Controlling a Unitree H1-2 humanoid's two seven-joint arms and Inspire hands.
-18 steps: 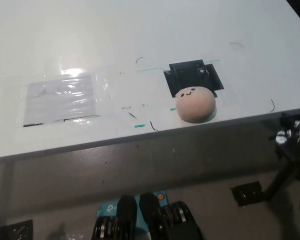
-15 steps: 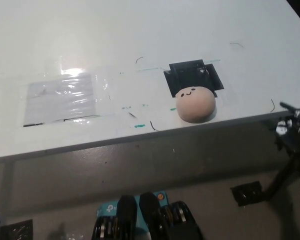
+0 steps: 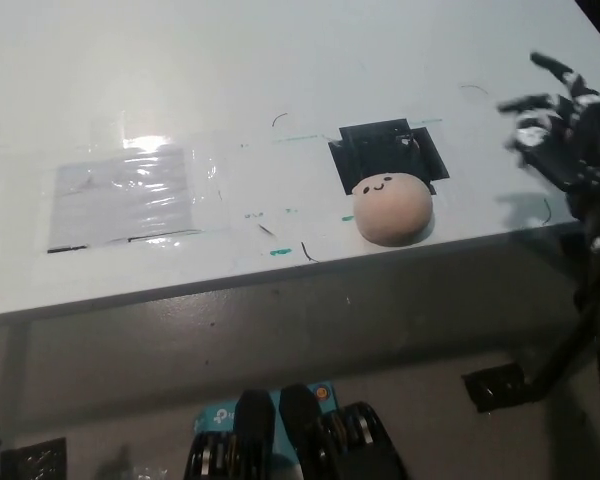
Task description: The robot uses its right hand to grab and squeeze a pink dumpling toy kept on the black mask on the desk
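Near the desk's front edge, right of centre, sits the pink dumpling toy [image 3: 392, 207]: a smooth, rounded dome, pale pink-beige, w/ a small black smiley face (two dot eyes, curved mouth) near its top. Its upper part overlaps the lower edge of the black mask [image 3: 388, 151], a dark square patch stuck flat on the white desk [image 3: 280, 60]; the rest of the toy lies on bare desk surface just in front of the patch. Nothing is touching the toy.

Right hand [image 3: 562, 130] is black, raised above the desk's right edge, well apart from the toy, to the toy's right and slightly further back. Fingers [image 3: 546, 65] spread apart, holding nothing. Its dark arm runs down the pic's right side.

Left hand: only a tiny white bit at the bottom-left corner; can't tell its state.

Clear plastic sheet [image 3: 125, 198] lies flat on the desk's left part, w/ glare on it.
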